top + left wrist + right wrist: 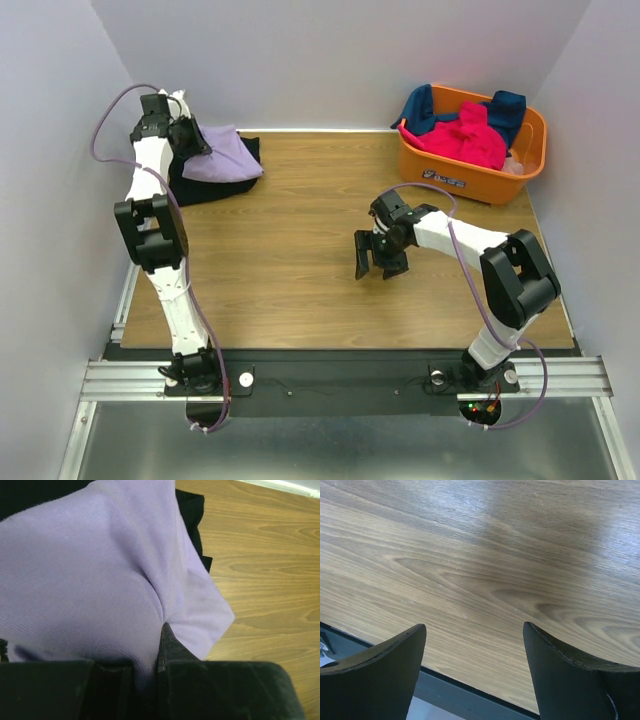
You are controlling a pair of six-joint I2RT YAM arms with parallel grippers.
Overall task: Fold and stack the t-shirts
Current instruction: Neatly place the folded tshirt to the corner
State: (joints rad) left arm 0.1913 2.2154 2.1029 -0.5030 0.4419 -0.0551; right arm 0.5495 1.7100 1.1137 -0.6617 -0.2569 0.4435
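1. Upper left of the top view: left gripper (192, 140) is clamped on a fold of the lavender t-shirt (228, 158), which lies on the black t-shirt (205, 188) on the table (300, 200).
2. Centre right: right gripper (378, 262) hangs over the table, jaws spread wide.
3. Upper right: orange basket (470, 180) contains the hot-pink t-shirt (460, 140) and the teal-blue t-shirt (508, 108).
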